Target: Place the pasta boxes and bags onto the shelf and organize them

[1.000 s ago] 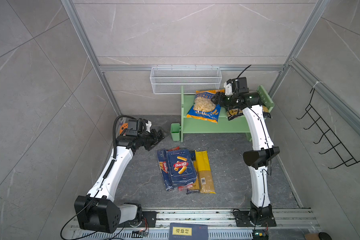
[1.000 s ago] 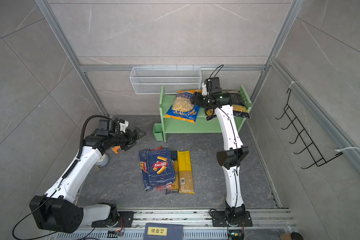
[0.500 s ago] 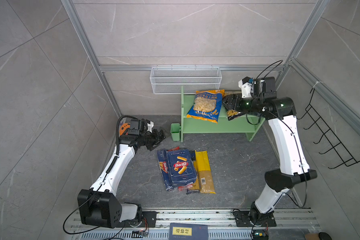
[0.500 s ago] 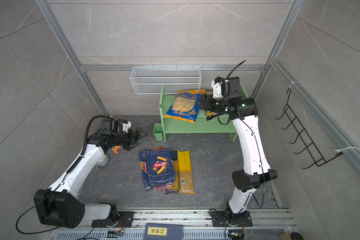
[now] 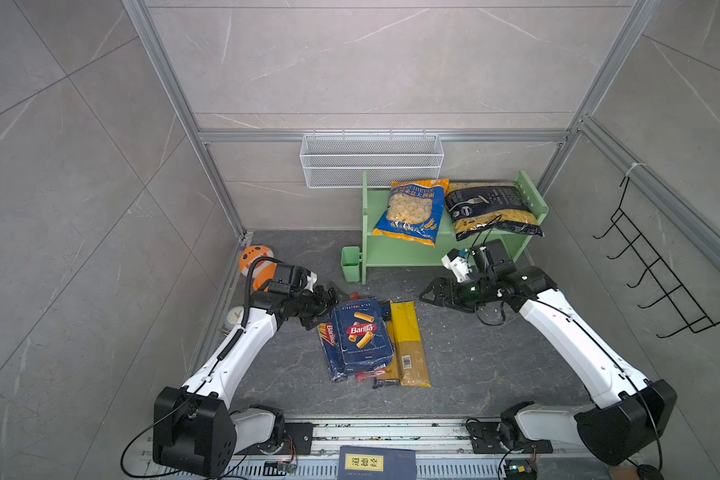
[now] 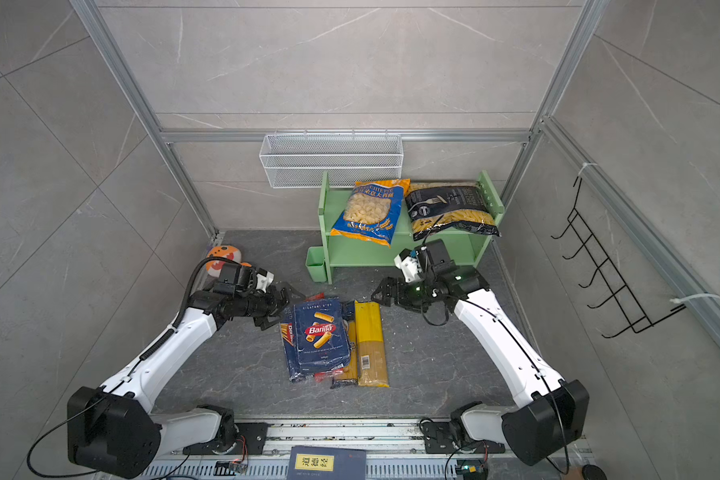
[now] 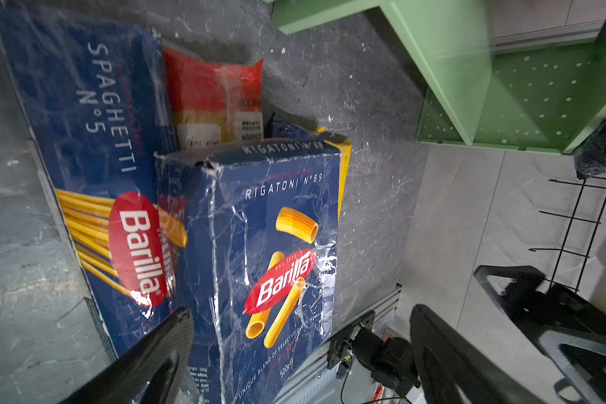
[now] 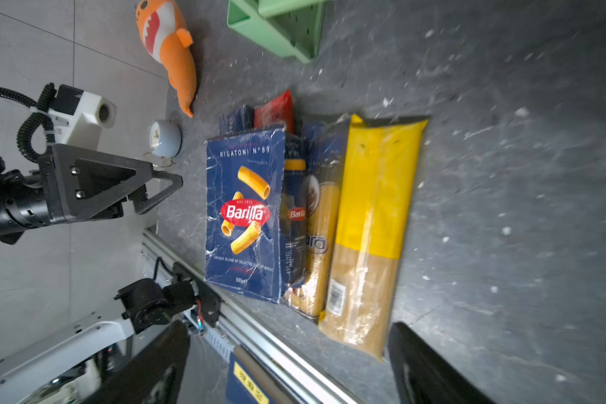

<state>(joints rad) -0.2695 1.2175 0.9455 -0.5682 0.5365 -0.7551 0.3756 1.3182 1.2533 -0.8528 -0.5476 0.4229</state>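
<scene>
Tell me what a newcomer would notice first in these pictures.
First, the dark blue rigatoni box lying over the Barilla spaghetti pack, near a yellow spaghetti pack, in the middle of the floor. Behind stands the mint-green shelf, with the orecchiette bag and the penne bag side by side on its upper tier. The left gripper and the right gripper, both open, flank these packs.

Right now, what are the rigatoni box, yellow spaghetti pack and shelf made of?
Rigatoni box: cardboard, seemingly under glossy clear film; white creases, crinkled glare, frayed corner. Yellow spaghetti pack: thin shiny plastic film; strands show through its clear half. Shelf: matte mint green, flat panels with punched holes; painted metal or plastic, can't tell.
</scene>
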